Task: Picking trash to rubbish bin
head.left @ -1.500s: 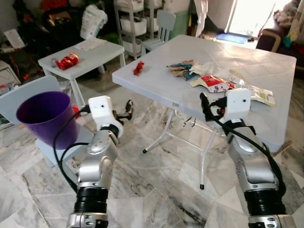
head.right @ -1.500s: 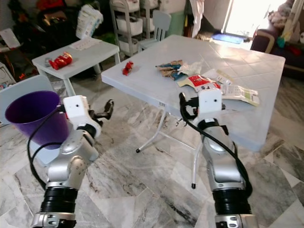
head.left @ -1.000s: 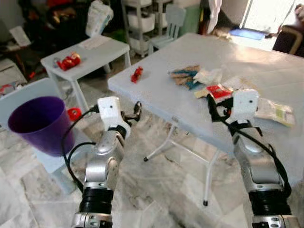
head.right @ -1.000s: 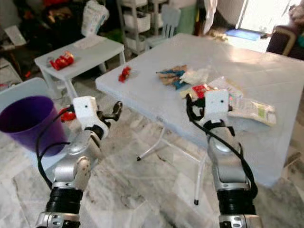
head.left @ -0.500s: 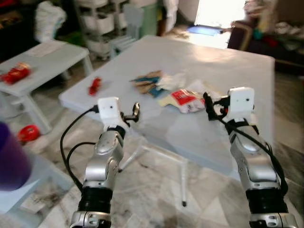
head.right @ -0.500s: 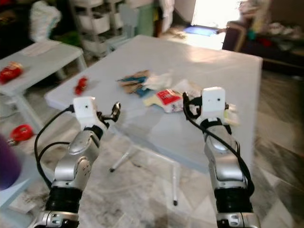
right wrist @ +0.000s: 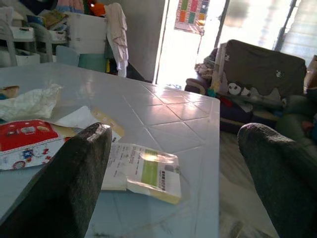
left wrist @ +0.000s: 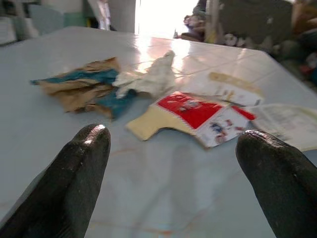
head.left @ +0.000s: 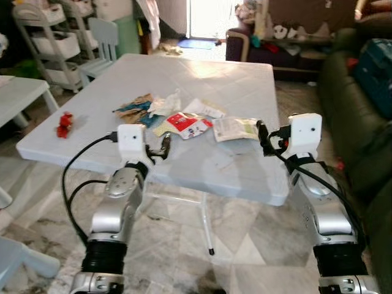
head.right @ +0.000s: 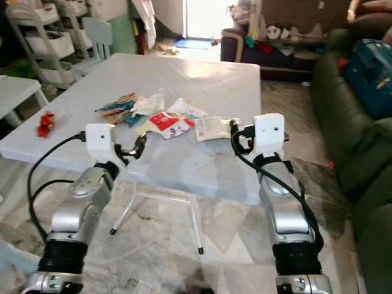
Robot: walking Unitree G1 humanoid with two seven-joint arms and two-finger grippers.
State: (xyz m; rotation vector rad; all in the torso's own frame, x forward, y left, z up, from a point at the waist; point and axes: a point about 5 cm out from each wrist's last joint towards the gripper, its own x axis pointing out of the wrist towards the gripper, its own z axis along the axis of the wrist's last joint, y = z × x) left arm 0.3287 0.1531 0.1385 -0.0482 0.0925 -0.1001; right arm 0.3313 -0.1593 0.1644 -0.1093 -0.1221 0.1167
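Two spread grippers, left gripper [head.left: 164,146], right gripper [head.left: 264,138], facing table [head.left: 245,92] wrappers [left wrist: 195,115]

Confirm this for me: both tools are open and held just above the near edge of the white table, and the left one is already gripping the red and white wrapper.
One detail is wrong. The left tool grips nothing: the left wrist view shows its fingers spread apart with the red and white wrapper lying farther ahead on the white table, untouched. The right tool is open too, and both hover at the near edge.
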